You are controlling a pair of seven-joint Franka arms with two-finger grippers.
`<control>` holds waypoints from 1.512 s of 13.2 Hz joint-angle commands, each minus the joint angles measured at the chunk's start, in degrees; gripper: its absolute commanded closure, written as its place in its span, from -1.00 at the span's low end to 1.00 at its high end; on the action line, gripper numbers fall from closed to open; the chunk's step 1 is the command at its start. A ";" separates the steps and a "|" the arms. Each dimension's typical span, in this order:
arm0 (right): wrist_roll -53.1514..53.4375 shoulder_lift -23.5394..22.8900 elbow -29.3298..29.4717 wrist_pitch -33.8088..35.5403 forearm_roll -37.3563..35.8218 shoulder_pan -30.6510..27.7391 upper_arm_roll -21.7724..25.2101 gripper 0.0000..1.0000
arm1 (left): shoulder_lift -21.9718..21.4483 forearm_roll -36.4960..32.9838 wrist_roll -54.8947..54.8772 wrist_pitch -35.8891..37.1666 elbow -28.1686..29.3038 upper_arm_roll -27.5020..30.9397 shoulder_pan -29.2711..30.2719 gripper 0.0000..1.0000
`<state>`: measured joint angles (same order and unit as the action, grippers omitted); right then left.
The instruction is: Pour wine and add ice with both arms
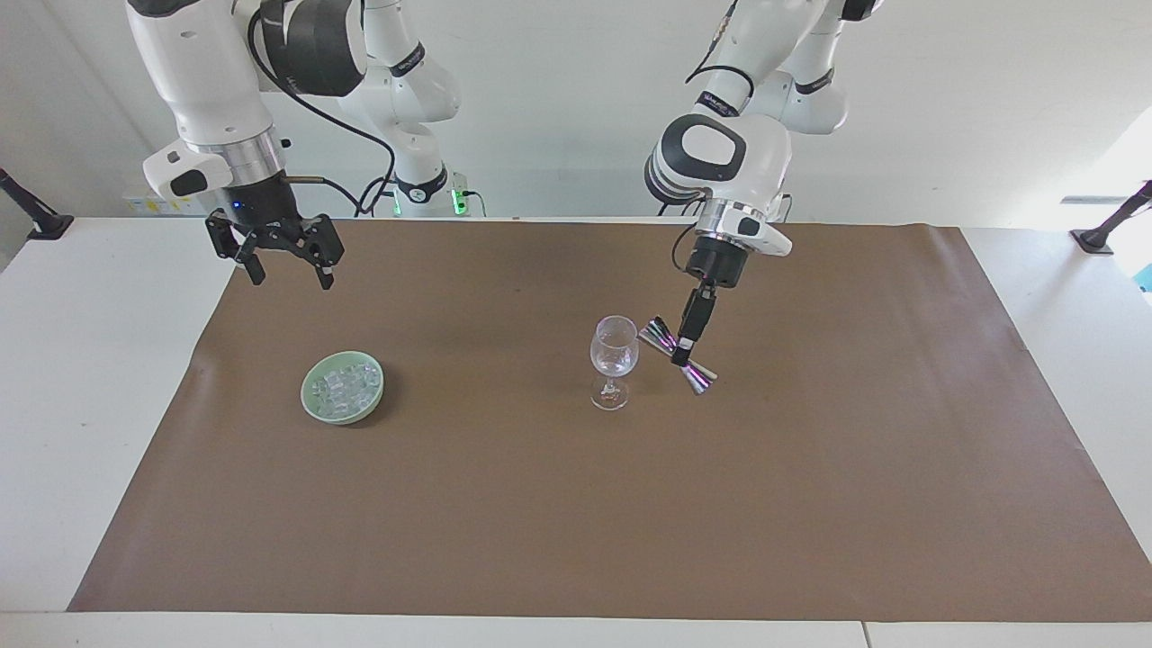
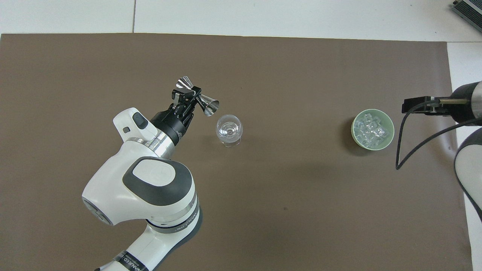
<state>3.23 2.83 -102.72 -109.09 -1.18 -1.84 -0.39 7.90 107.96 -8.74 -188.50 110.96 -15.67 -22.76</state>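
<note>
Facing view: two white arms stand at the top of the frame over a bench (image 1: 81, 378) covered by a brown mat (image 1: 576, 504). The left arm (image 1: 729, 162) enters from the upper right of the frame. Its pincer, the left pincer (image 1: 688, 346), hangs just right of centre, clamped tight on the waist of a tilted, silver double-cone jigger (image 1: 677, 355). The jigger's upper cup points toward a clear, stemmed wine glass (image 1: 614, 360); the two are just beside each other but apart. The wine glass stands upright on the mat at centre frame.

The right arm (image 1: 207, 99) enters from the upper left of the frame. Its right pincer (image 1: 284, 270) hangs in the air over the mat's upper-left corner, fingers spread wide and gripping nothing. Below it, at centre left, a pale green bowl (image 1: 308, 400) rests on the mat and contains the ice (image 1: 345, 387), a heap of small, clear cubes.

Overhead view: the left pincer (image 2: 187, 98) and jigger (image 2: 203, 102) appear left of centre, up and to the left of the wine glass (image 2: 229, 130). The bowl (image 2: 354, 124) with its ice (image 2: 372, 130) lies at centre right, and the right pincer (image 2: 408, 106) sits just to the right of the bowl, near the frame edge.
</note>
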 commanded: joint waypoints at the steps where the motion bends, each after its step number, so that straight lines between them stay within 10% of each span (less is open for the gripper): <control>1: -2.88 -0.64 -3.27 -2.70 -0.05 -1.94 -0.49 -1.00 | -2.80 1.03 -0.05 3.75 2.50 -0.33 2.28 1.00; 20: -7.00 -9.34 -20.15 -24.06 -6.12 -3.70 -0.49 -0.66 | -7.11 1.03 24.35 16.67 7.86 0.11 8.35 1.00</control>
<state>-1.71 -8.34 -120.49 -131.72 -6.17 -4.42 -0.23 3.03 108.30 11.24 -173.84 116.87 -15.38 -15.27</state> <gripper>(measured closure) 0.123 0.784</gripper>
